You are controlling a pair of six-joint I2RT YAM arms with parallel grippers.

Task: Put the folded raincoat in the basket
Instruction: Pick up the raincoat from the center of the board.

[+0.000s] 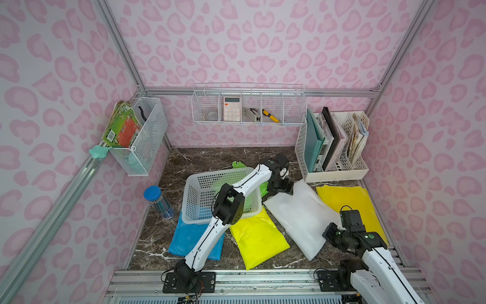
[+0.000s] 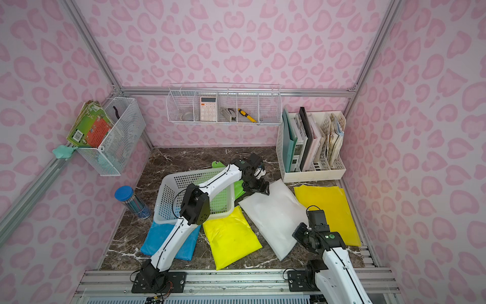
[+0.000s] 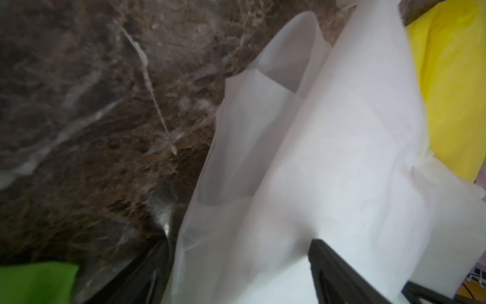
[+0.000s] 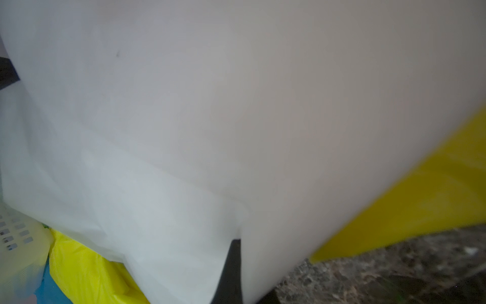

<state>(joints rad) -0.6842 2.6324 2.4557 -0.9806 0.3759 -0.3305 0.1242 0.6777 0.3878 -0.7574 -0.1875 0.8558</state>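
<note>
The smooth white folded raincoat [image 1: 302, 218] is laid just right of the basket [image 1: 196, 181], its long axis run from far left to near right. Its far end is straddled, ungripped, by the wide-spread left gripper [image 3: 242, 265]; its near edge is pinched in the closed right gripper [image 1: 332, 233]. Green fabric [image 1: 238, 164] is seen through the tilted basket's perforations.

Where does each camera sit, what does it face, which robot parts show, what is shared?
Both top views: overhead behind the bases, looking down at table; left arm, right arm show.
Left wrist: on left arm, facing white raincoat between left gripper fingers.
Right wrist: on right arm, close against that raincoat; right gripper finger shows.
Shared: all see the raincoat.
</note>
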